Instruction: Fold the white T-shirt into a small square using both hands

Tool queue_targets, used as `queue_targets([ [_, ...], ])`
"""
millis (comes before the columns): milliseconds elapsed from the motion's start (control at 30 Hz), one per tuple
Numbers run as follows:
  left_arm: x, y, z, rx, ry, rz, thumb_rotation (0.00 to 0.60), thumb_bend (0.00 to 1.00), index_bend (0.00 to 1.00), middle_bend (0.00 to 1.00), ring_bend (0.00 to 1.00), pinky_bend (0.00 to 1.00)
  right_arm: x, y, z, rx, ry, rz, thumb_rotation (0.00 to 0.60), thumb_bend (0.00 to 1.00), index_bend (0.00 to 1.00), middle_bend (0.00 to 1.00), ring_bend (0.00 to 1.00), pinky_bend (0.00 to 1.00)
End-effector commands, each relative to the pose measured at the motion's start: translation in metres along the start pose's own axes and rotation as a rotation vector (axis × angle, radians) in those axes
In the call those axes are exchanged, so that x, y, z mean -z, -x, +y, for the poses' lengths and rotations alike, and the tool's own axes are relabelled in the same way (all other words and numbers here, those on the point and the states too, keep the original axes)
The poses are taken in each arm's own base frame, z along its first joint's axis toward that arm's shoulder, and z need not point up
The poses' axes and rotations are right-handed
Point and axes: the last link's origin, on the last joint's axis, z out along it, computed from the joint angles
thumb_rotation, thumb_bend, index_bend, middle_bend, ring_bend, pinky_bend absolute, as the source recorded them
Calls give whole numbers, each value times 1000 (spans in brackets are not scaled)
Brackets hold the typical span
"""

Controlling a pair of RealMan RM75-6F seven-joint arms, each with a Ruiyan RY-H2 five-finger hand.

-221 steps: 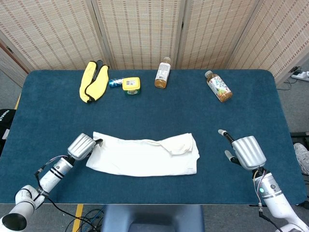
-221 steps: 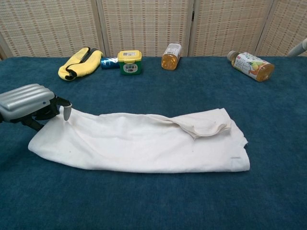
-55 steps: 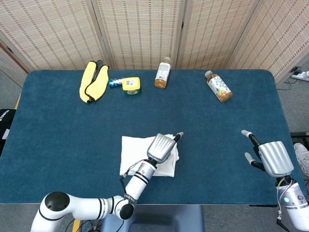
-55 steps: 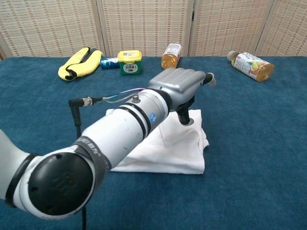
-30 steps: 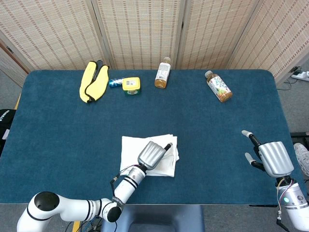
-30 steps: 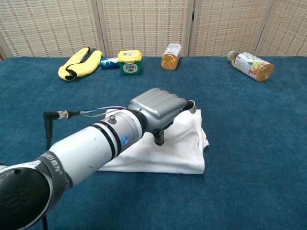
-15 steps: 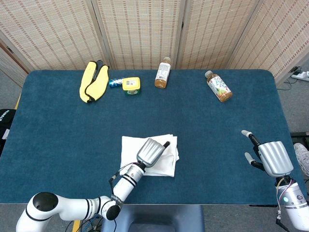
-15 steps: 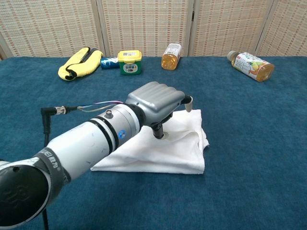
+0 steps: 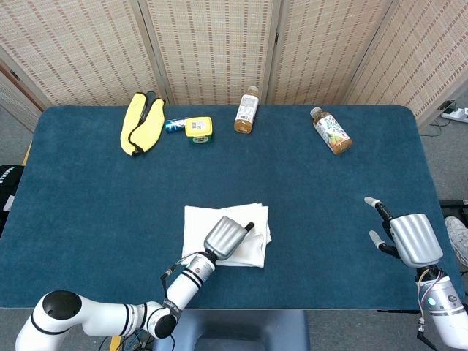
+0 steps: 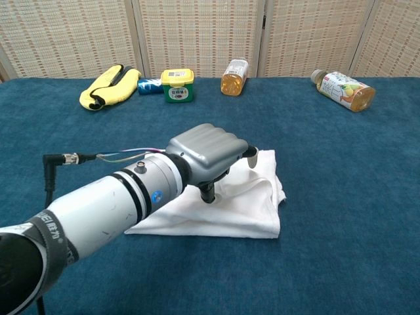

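White T-shirt lies folded — left hand curled above it, right hand spread.

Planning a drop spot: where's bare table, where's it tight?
Free: the blue table between the back row and the T-shirt, and between the T-shirt and the right hand. Crowded: the back edge, from the yellow cloth to the lying bottle; the left hand covers the shirt.
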Motion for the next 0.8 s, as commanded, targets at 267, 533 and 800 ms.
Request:
queue_targets([
  [267,-10,1,-5,46,-34,34,600,292,378,911,830,965,0,-1,1,3,3,3,600,321,174,951,990,1000],
  [533,-16,-3,-7,108,-24,95,600,292,529,913,830,965,0,-2,1,3,4,5,600,322,173,951,990,1000],
  [800,-28,-8,-10,166,-48,120,600,292,551,913,830,965,0,-4,2,3,10,12,600,321,173,951,990,1000],
])
